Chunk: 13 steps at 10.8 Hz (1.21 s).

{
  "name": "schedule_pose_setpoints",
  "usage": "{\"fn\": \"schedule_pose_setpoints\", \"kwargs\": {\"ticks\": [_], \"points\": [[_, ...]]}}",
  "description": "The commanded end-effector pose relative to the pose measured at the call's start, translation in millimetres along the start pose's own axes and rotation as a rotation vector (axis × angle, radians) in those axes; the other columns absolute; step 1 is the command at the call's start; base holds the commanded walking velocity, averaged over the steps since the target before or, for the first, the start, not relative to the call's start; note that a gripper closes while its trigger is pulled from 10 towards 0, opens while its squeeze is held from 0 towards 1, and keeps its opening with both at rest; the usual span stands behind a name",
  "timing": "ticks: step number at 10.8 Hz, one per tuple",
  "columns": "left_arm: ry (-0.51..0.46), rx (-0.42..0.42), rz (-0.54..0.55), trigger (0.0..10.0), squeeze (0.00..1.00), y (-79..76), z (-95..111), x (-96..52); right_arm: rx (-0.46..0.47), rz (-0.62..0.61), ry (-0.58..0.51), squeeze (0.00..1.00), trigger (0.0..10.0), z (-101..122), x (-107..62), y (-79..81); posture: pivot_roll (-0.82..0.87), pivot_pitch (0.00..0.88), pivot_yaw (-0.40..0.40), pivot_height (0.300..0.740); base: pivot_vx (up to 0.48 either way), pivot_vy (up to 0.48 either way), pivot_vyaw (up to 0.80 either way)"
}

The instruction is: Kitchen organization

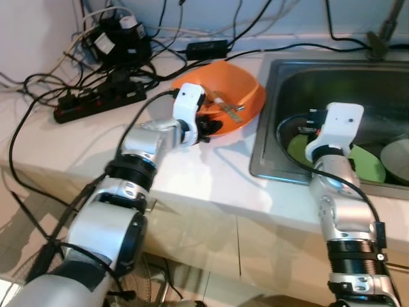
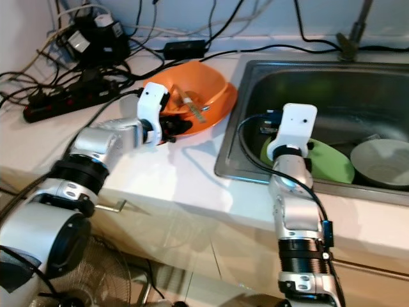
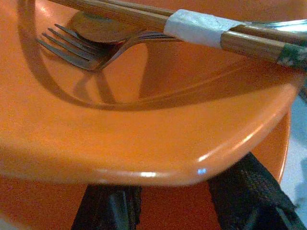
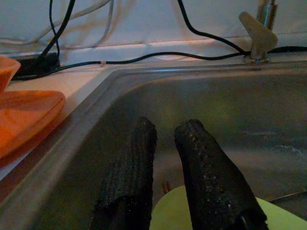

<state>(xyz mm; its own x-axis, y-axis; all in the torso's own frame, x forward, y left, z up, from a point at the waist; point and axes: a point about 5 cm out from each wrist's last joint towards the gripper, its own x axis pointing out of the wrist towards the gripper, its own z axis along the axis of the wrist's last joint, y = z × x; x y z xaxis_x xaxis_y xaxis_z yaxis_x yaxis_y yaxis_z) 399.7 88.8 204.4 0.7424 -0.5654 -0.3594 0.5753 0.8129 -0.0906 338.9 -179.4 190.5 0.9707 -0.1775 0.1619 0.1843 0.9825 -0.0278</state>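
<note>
An orange bowl (image 1: 236, 86) sits on the white counter (image 1: 192, 173) beside the sink (image 1: 332, 77). In it lie taped wooden chopsticks (image 3: 158, 21), a fork (image 3: 76, 48) and a spoon (image 3: 100, 28). My left gripper (image 1: 208, 128) is at the bowl's near side, open, its two fingers (image 3: 110, 206) spread against the outer wall just under the rim. My right gripper (image 4: 165, 143) points level over the sink, above a green plate (image 1: 367, 163). Its fingers (image 4: 211, 177) are nearly together with nothing between them.
A white bowl (image 2: 380, 160) lies in the sink to the right of the green plate. A black power strip (image 1: 96, 102), adapters and tangled cables crowd the counter's back left. The faucet base (image 1: 383, 32) stands behind the sink.
</note>
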Motion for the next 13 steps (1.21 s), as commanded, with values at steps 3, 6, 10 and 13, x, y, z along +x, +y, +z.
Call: {"fn": "schedule_pose_setpoints", "kwargs": {"ticks": [3, 6, 10, 13], "points": [[0.161, -0.026, -0.034, 10.0, 0.0, 1.5, -29.7, -14.4, 0.018, 0.012, 0.043, 0.0, 10.0, -9.7, -2.4, 9.6, 0.14, 0.126, 0.224, 0.74, 0.0, 0.0, 0.0], [0.174, -0.047, -0.057, 10.0, 0.0, -7.0, -34.5, -26.6, 0.029, 0.021, 0.042, 0.0, 10.0, -9.8, 1.9, 13.5, 0.17, 0.11, 0.226, 0.74, 0.0, 0.0, 0.0], [0.177, -0.096, -0.091, 10.0, 0.0, -33.8, -41.3, -39.0, 0.037, 0.027, 0.035, 0.0, 10.0, -9.8, 6.0, 17.0, 0.19, 0.103, 0.223, 0.74, 0.0, 0.0, 0.0], [0.151, -0.095, -0.067, 10.0, 0.0, -45.1, -43.0, -39.9, 0.033, 0.029, 0.034, 0.0, 10.0, -10.3, 10.4, 16.4, 0.2, 0.087, 0.205, 0.74, 0.0, 0.0, 0.0]]}}
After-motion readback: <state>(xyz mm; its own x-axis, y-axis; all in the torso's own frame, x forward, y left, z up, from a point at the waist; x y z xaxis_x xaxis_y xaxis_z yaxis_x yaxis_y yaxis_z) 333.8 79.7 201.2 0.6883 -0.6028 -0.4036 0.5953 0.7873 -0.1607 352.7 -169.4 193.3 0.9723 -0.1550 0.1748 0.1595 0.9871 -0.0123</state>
